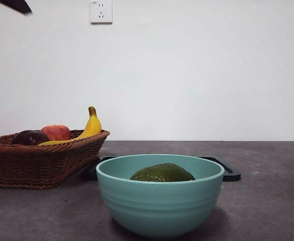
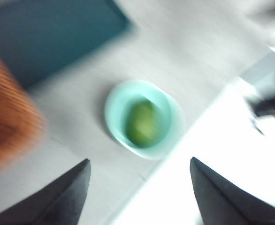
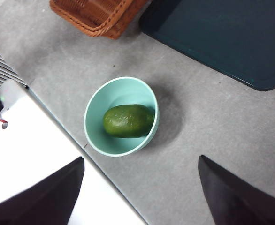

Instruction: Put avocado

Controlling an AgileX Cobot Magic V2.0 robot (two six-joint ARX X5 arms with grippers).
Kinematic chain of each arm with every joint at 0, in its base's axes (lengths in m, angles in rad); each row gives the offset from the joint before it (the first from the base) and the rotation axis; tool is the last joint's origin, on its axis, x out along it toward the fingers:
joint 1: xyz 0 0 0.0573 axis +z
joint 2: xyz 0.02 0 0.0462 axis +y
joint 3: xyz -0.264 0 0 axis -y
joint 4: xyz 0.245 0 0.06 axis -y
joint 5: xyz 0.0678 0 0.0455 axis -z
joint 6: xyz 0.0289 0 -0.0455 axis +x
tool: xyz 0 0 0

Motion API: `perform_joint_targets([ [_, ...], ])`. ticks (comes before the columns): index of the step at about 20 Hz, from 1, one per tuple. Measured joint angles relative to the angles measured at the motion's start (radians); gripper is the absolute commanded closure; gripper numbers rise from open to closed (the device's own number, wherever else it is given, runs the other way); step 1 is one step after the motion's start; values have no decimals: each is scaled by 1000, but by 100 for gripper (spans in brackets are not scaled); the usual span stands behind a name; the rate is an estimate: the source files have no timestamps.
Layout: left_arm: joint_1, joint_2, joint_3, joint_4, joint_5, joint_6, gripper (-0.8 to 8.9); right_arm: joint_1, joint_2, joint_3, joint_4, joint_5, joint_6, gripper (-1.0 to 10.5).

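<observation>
1. Nearest the front camera stands a smooth, round, pale teal bowl (image 1: 159, 201) with faint rings around its outer wall. It is the landmark for what follows.
2. Inside the bowl lies the dark green, egg-shaped avocado (image 1: 162, 173) with dull, slightly bumpy skin. It lies on its side against the bowl's floor, and only its upper curve shows above the rim in the front view.
3. In the right wrist view the avocado (image 3: 128, 121) has its long axis lying flat, spanning most of the bowl's (image 3: 100, 101) inside, one end touching the wall.
4. Just behind the bowl lies a flat, dark teal tray (image 1: 227, 170) with rounded corners; nothing on it can be seen.
5. Behind the bowl and to its left sits a brown woven wicker basket (image 1: 36, 163), beside the tray. It holds a yellow banana (image 1: 92, 125) with its stem pointing up, a red apple (image 1: 55, 132) and a dark purple-maroon round fruit (image 1: 29, 137).
6. Everything rests on a grey, matt table top (image 1: 267, 201).
7. The left gripper (image 2: 140, 192) hangs up to the left of the bowl, jaws spread apart and holding nothing; its view is blurred.
8. The right gripper (image 3: 140, 190) also hangs high, off to the right of the bowl, jaws wide apart and holding nothing.
</observation>
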Motion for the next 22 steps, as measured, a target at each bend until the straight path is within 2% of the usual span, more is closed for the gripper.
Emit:
perform_joint_targets([
  [3,-2,-32,0,-91,60,57,472,15,70,0,25,0,4,558],
  [7,-8,-50,0,-91,78,80,472,67,166,0,60,4,5,559],
  [22,-7,-50,0,-80,78,81,472,356,590,0,370,306,40,641],
])
